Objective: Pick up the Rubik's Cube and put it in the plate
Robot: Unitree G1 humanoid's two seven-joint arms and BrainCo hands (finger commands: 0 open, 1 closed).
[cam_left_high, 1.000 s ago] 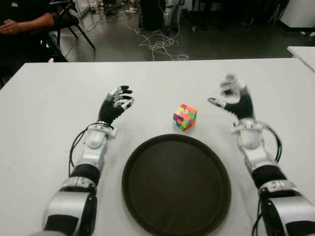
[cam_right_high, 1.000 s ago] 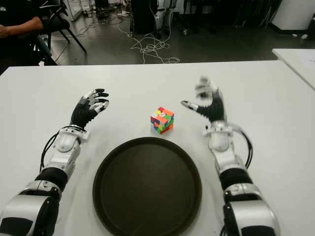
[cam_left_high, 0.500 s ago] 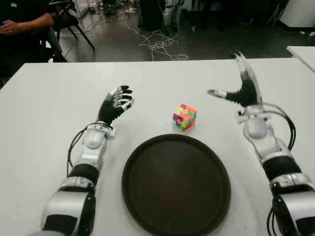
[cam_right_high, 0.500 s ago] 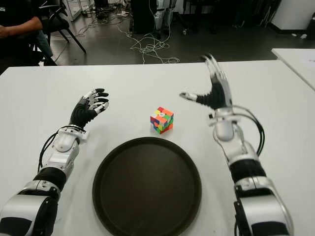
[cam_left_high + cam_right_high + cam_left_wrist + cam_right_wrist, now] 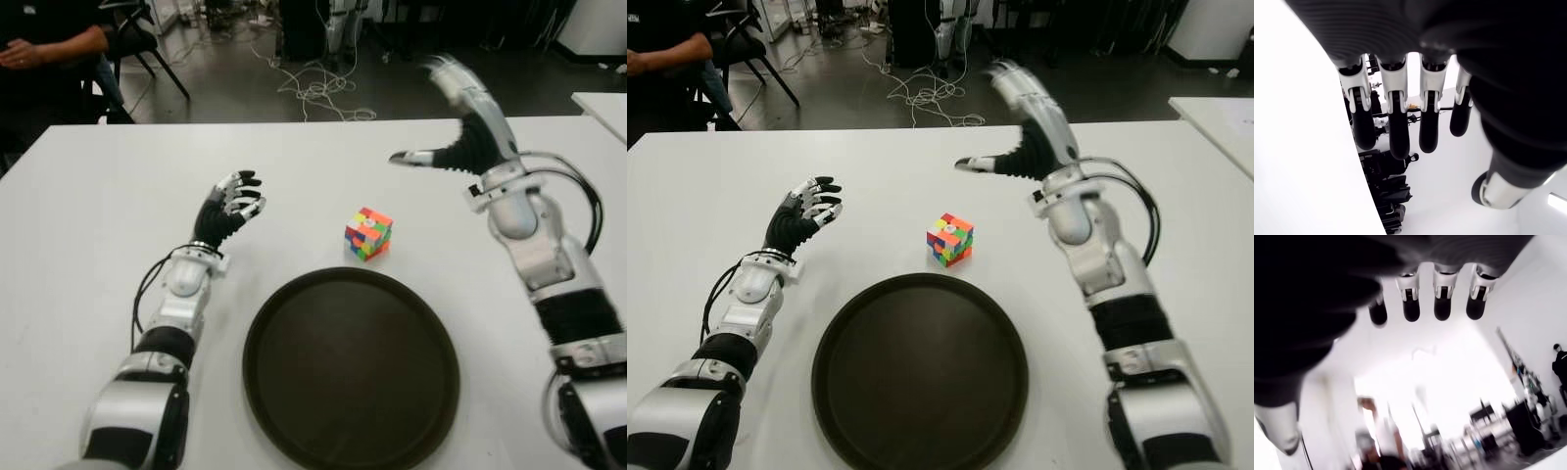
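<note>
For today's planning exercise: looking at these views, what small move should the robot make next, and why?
Probably bring the right hand down and leftward over the Rubik's Cube. That hand is raised, open and empty, beyond and to the right of the cube, which sits untouched on the white table just behind the empty plate. The left hand shows farther left.

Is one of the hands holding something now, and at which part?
Nothing is held. The cube sits on the table, apart from both hands. The right hand is open above it; the left hand is empty.

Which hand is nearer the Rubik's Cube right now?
Right, narrowly. The right hand is raised, open, beyond the Rubik's Cube on its right; the left hand shows open, farther off on its left.
</note>
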